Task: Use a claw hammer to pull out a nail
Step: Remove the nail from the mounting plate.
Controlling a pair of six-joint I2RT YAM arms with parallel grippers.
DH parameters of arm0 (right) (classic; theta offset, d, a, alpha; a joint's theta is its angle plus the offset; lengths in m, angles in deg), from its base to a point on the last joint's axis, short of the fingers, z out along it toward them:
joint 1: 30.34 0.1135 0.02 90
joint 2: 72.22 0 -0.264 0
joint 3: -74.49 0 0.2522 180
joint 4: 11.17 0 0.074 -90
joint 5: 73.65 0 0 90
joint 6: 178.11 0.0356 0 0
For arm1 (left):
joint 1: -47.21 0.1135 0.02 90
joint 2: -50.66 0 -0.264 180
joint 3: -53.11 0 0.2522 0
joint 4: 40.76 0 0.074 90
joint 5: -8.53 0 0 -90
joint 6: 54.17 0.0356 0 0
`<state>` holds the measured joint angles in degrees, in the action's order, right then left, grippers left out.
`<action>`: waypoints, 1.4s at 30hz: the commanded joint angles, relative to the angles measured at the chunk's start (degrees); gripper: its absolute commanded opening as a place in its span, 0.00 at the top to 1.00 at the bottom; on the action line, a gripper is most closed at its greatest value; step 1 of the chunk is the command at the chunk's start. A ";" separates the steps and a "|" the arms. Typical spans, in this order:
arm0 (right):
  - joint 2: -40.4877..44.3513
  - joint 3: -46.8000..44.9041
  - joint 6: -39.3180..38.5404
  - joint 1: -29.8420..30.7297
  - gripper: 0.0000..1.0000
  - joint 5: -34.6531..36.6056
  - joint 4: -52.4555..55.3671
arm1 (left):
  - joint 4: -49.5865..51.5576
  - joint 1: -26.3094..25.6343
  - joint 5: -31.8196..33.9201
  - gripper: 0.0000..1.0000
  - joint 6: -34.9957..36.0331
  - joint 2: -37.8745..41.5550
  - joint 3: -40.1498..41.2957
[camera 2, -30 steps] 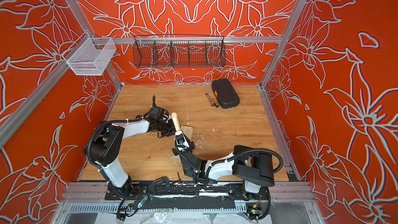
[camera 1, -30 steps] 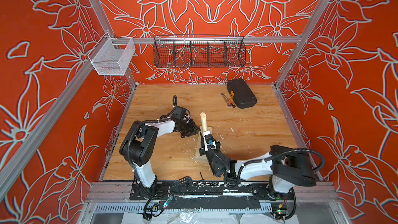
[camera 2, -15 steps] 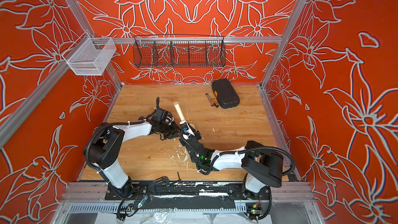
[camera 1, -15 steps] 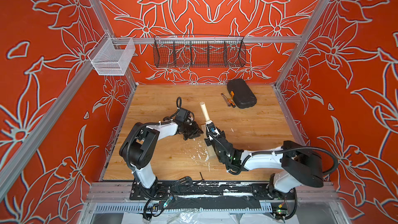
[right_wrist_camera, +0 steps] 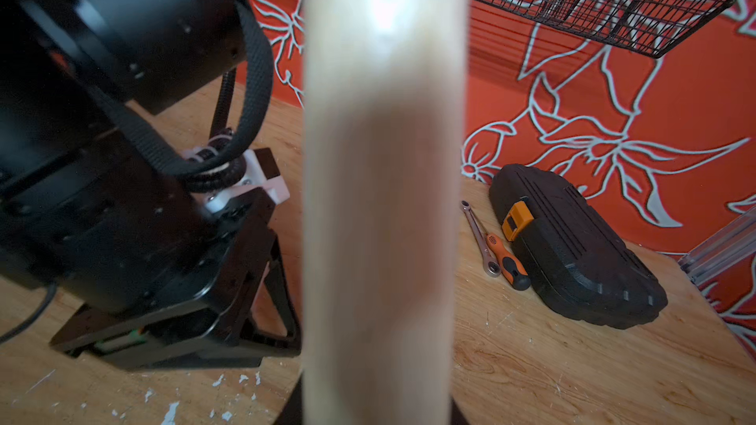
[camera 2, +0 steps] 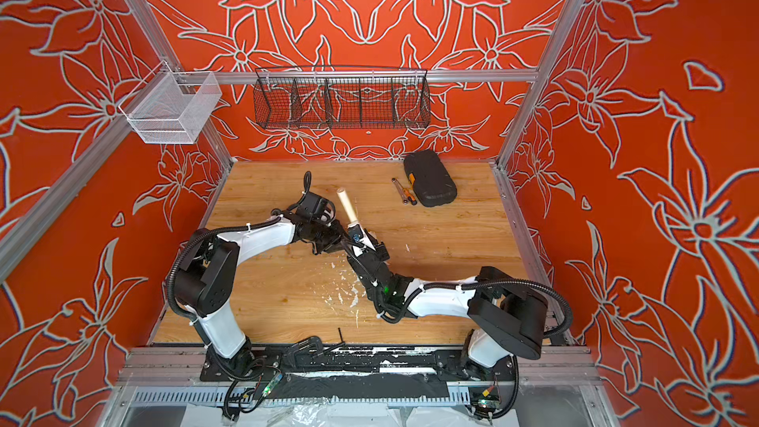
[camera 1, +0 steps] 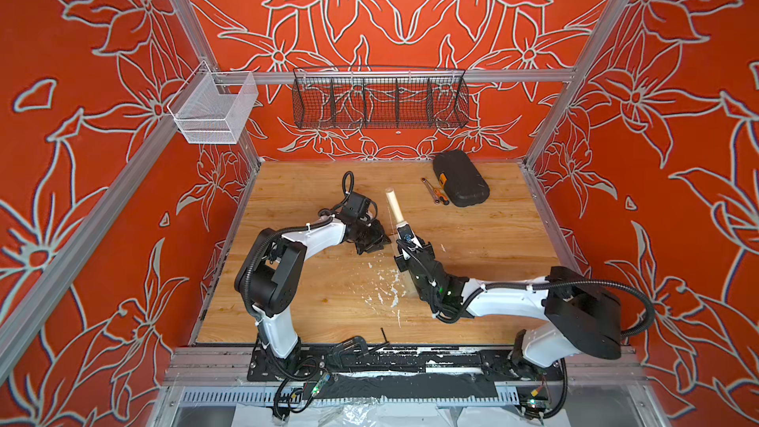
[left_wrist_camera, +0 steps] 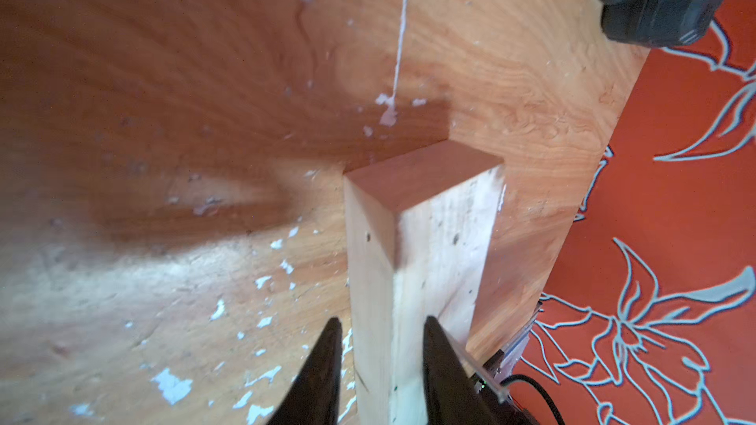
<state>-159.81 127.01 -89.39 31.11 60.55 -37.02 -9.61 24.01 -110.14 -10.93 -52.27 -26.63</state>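
Note:
The claw hammer's pale wooden handle (camera 1: 393,208) sticks up and back in mid-table, seen in both top views (camera 2: 346,206). My right gripper (camera 1: 405,237) is shut on it. In the right wrist view the handle (right_wrist_camera: 380,198) fills the middle and the gripper (right_wrist_camera: 376,417) shows only as dark edges beside it. The hammer's head lies hidden under the right arm, and the nail is out of view. My left gripper (camera 1: 376,242) sits low just left of the hammer. In the left wrist view its fingers (left_wrist_camera: 327,361) straddle a pale wooden block (left_wrist_camera: 429,239), with a thin gap at one finger.
A black tool case (camera 1: 460,178) lies at the back right, with a ratchet wrench and an orange-handled screwdriver (camera 1: 436,194) beside it. White flecks (camera 1: 384,289) litter the wooden table. A black wire basket (camera 1: 380,100) and a white mesh basket (camera 1: 213,110) hang on the walls.
My right arm has stretched out from the front toward the back, carrying the hammer away with it. My left gripper has shifted a little to the right, and its jaws have eased apart slightly.

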 commanded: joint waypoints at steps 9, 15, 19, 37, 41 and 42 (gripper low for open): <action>1.09 3.94 2.56 -1.32 1.00 1.68 3.31 | 5.56 0.44 0.37 0.66 3.41 -9.69 -8.56; 0.62 7.06 5.14 -2.86 1.00 0.38 5.76 | 5.38 0.44 0.86 0.67 3.52 -10.42 -7.49; -0.49 8.64 6.04 -3.52 1.00 -0.26 5.57 | 4.42 0.53 1.51 0.68 2.55 -10.28 -5.41; 5.50 -6.30 9.85 -2.82 1.00 2.78 -9.75 | 1.96 0.59 2.09 0.68 0.64 -10.22 -0.58; 8.38 -11.03 11.16 -0.99 1.00 4.38 -10.36 | 1.38 0.71 2.22 0.68 0.11 -10.75 0.30; 9.05 -11.94 11.62 -0.29 1.00 4.93 -9.70 | 1.13 0.78 2.10 0.68 -0.11 -10.82 0.57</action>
<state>-152.16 117.68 -79.86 29.67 61.89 -45.37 -14.95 24.80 -112.21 -10.27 -60.51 -29.25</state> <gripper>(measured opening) 0.246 0.324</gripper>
